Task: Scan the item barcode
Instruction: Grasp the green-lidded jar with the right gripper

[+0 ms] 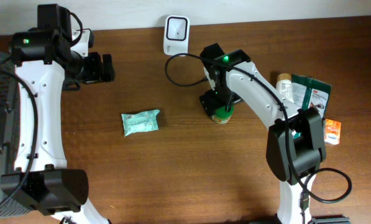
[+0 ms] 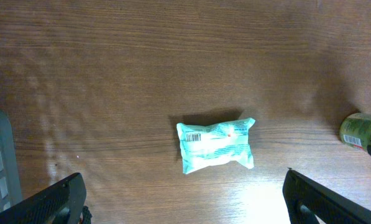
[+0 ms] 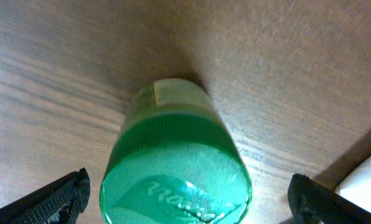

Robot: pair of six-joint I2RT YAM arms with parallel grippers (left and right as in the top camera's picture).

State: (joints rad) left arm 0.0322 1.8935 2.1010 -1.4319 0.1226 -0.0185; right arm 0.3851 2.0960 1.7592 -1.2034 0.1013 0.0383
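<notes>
Dark brown wood-grain worktop (image 1: 173, 180) carries everything you see. Your item, a small round bottle with a bright green ribbed cap (image 3: 176, 174), stands upright right of the middle. Its long axis is vertical, and the cap faces straight up at the right wrist camera. Raised script runs across the cap top, and a pale yellow-green label shows on the wall below it. Your right jaws hang over it, spread wide to either side of the cap and touching nothing. A white plastic scanner (image 1: 176, 34) sits at the far edge, to the bottle's left and apart from it. A teal plastic packet (image 2: 216, 145) lies flat well to the left, long axis across the worktop, its barcode (image 2: 194, 137) face up at one end. Your left jaws stand wide apart and empty, with that packet in their camera's view.
</notes>
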